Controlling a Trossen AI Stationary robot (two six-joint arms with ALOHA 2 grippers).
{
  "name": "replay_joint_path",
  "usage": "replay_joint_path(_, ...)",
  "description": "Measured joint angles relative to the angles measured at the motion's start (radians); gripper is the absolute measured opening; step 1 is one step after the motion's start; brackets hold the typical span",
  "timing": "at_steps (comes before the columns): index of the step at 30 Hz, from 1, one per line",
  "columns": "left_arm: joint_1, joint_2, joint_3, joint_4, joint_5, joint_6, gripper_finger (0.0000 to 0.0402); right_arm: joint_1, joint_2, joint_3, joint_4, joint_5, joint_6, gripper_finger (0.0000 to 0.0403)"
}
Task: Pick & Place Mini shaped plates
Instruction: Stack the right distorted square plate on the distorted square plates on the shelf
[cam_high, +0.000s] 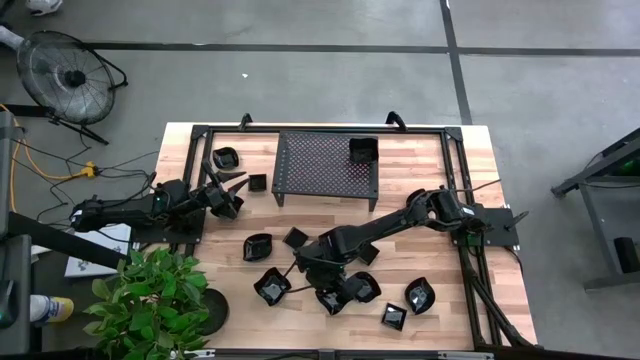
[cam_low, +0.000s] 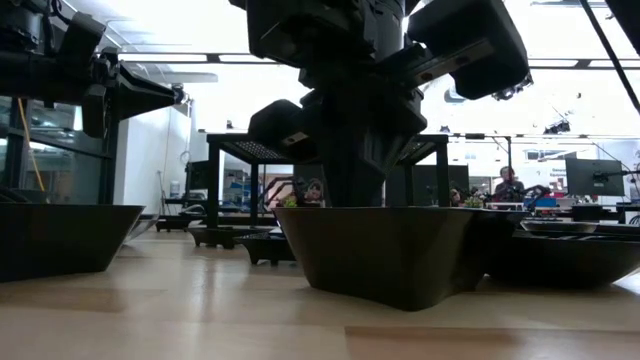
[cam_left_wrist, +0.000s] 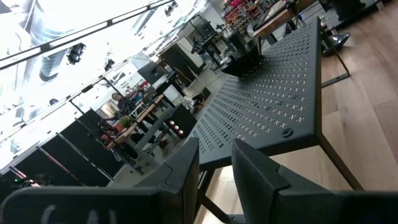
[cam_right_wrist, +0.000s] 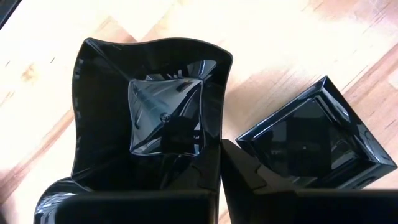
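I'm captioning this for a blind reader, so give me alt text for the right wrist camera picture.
The right end effector is shut on the rim of a wavy-edged black dish sitting on the wooden table, one finger inside the dish and one outside. A square black dish lies just beside it.

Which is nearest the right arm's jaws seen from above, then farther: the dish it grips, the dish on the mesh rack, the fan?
1. Gripped dish, at the right gripper, front of the table.
2. Dish on the rack, at the back.
3. Fan, on the floor, far back left.
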Motion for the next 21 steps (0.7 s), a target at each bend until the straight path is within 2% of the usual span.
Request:
replay_joint_path(12,0.0,0.0,0.0,0.0,0.0,0.0,0.0092,0.0,-0.004,0.002,-0.02,-0.01,0.032,0.0001)
replay_joint_path(18,0.0,0.0,0.0,0.0,0.0,0.0,0.0092,-0.003,-0.04,0.002,-0.06,0.049,0.039,0.0)
replay_joint_path(21,0.0,0.0,0.0,0.0,0.0,0.0,0.0092,-0.013,-0.058,0.002,-0.064,0.041,0.087,0.0)
